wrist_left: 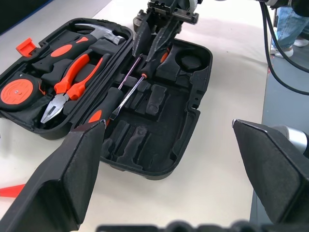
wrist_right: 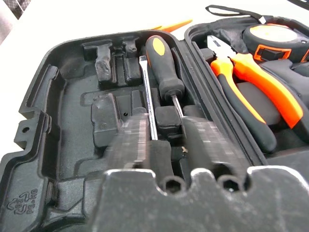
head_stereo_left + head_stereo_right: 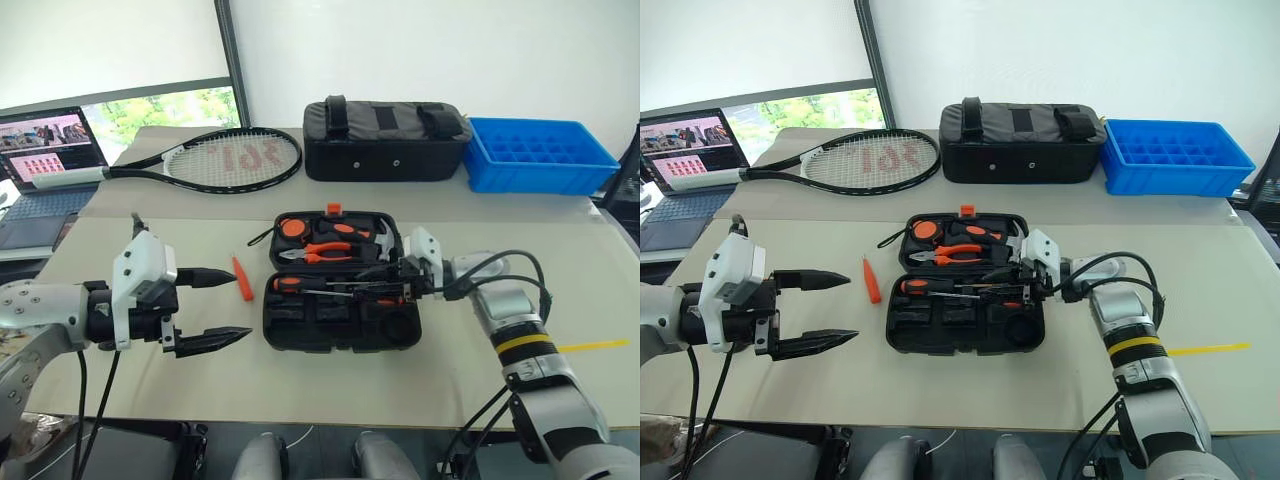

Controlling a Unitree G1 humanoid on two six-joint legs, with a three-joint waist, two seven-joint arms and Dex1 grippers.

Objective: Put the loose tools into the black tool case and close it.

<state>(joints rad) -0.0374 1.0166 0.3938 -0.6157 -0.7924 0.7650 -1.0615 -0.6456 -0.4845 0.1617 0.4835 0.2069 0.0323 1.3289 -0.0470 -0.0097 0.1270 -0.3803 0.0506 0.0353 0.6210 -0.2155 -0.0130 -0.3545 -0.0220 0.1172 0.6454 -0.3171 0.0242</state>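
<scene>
Orange pointed piece (image 3: 243, 279) lies lengthwise on the desk (image 3: 300, 390), just right of the wide-open, empty left pincer (image 3: 212, 306); right pincer (image 3: 385, 287), nearly shut, grip uncertain, over the black tool case (image 3: 340, 333)

A tennis racket (image 3: 222, 159) lies on the surface (image 3: 560, 300) beyond the left hand (image 3: 215, 305); a laptop (image 3: 45, 160) sits further left. A black fabric bag (image 3: 385, 140) and blue crate (image 3: 540, 153) stand beyond the right hand (image 3: 395, 285).

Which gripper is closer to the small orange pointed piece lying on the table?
Left. The left gripper hovers open just beside the orange pointed piece, while the right gripper is over the open black tool case, on the far side of it.
</scene>
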